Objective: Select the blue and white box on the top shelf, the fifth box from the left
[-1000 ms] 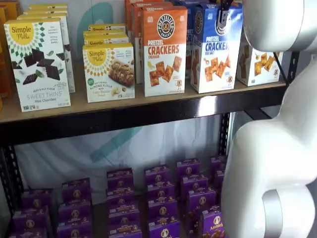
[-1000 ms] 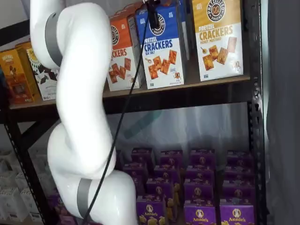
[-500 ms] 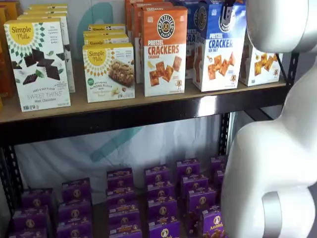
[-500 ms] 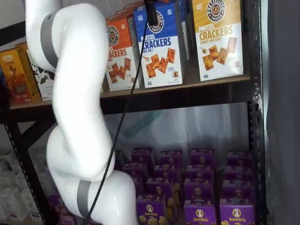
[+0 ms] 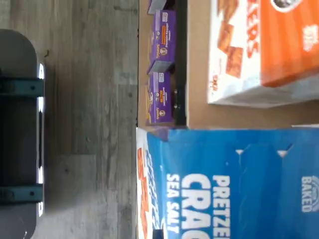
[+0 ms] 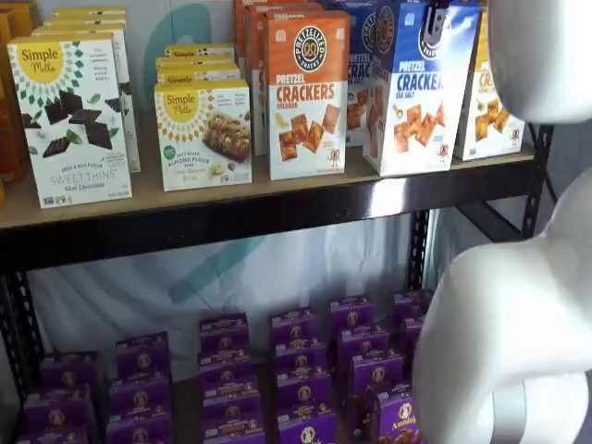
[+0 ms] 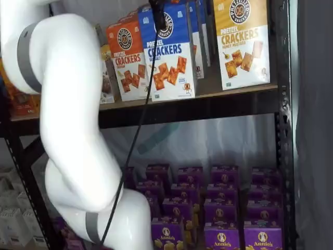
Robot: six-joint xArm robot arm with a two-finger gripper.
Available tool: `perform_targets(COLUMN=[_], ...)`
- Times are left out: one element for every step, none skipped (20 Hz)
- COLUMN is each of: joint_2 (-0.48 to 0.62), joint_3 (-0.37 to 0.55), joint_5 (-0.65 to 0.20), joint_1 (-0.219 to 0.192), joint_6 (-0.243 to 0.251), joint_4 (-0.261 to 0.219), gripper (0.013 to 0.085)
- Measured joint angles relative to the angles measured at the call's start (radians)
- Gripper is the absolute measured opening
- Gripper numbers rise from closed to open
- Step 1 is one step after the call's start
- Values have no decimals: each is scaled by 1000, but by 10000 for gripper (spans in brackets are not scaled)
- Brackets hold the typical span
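On the far left of the top shelf [image 6: 277, 199] stands a white chocolate-thins box [image 6: 72, 120], and next to it a yellow almond bar box [image 6: 203, 134] with more of the same stacked behind. Further right comes the orange cracker box [image 6: 307, 94], upright at the front edge of the board. Just beside it is the blue and white box [image 6: 414, 92], which leans toward the front, its lower edge close to the shelf's front rail; in a shelf view [image 7: 167, 54] it also stands out ahead of the row, tilted. The pincer [image 7: 157, 11] comes down from above onto the top of this box, only its black fingers showing, clenched on the box's top edge; in a shelf view [image 6: 435, 17] the same dark fingers sit over the round logo. To the right of it stands a yellow cracker box [image 7: 241, 44], upright and apart from the held one. Below, purple boxes [image 7: 221, 208] fill the lower shelf in rows. The white arm [image 7: 73, 130] crosses the foreground. The wrist view shows the blue box's face [image 5: 229, 184] close up, the orange box beside it.
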Motion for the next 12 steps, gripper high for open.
perform_targets(joint_2=[-14,-30,-47,-68,-83,-95,-113,-126,-138,-149,-163,-173], joint_3=[9,20,34,52,64,74,91,102,114,124,137,147], joint_5=[13,28,32,35,38,41,43,44,45,47,51,53], joint_1=[5,10,14,20,23,25,27,28,28,27,23,21], joint_6=[5,12,16,22,25,27,29,29,29,29,27,25], joint_4=[-1,0,1,0,-1,-1,-3,-4,-4,-3,-1,-1], gripper=[570,570,570,570,570,570,570,570,570,570,570,570])
